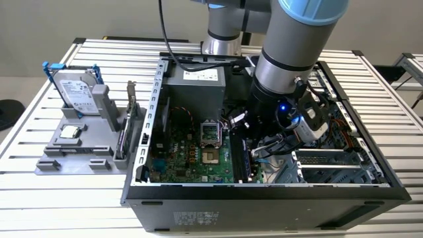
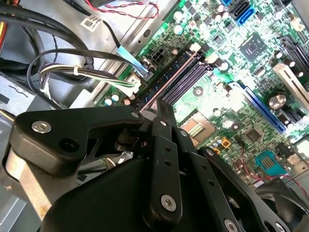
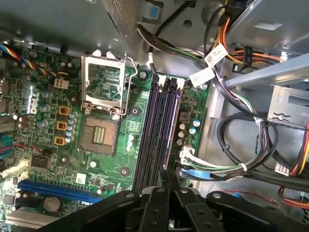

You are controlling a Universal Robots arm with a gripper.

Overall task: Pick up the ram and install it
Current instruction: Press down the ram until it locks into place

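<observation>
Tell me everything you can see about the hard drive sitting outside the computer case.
The hard drive is a silver metal slab with a pale label on its face and blue brackets along its long sides. It stands propped up, leaning back, in a grey holder on the slatted metal table, to the exterior view's left of the open computer case. Only the holder appears to touch it.
</observation>
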